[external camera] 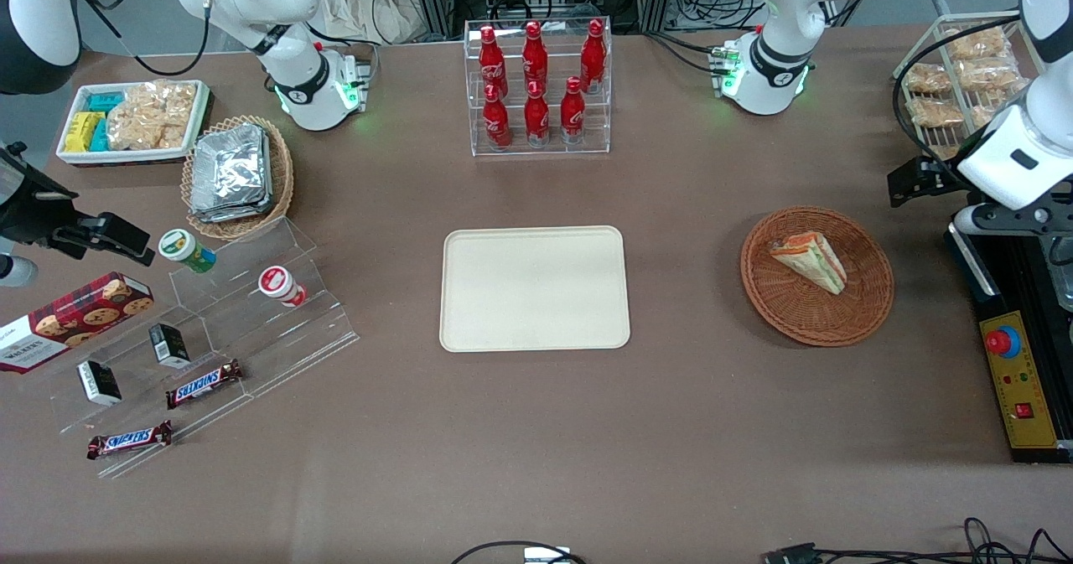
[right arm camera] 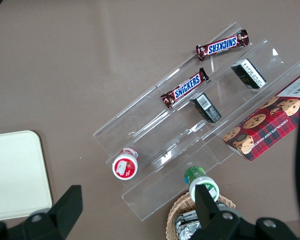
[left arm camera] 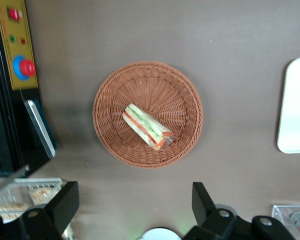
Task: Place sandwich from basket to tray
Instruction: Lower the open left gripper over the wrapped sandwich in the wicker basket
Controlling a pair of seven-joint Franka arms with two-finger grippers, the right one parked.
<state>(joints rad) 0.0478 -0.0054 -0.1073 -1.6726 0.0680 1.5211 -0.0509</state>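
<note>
From my station I saw the sandwich (left arm camera: 148, 126) lying on its side in the round basket (left arm camera: 115, 90), directly below the gripper (left arm camera: 135, 207) and well apart from it. The gripper hung high above the table with its two fingers (left arm camera: 65, 200) spread wide and nothing between them. The tray (external camera: 535, 287) lay flat on the table, well off from the gripper toward the parked arm's end, with bare tabletop between it and the basket.

I counted one sandwich, one round basket and one tray. On the clear rack (external camera: 537, 86) stood six red bottles (external camera: 536, 116). Two Snickers bars (external camera: 204, 383) lay on the clear stepped stand (external camera: 209, 329).

The working arm reached out over its end of the table, its wrist bent so that the gripper pointed straight down at the basket.
</note>
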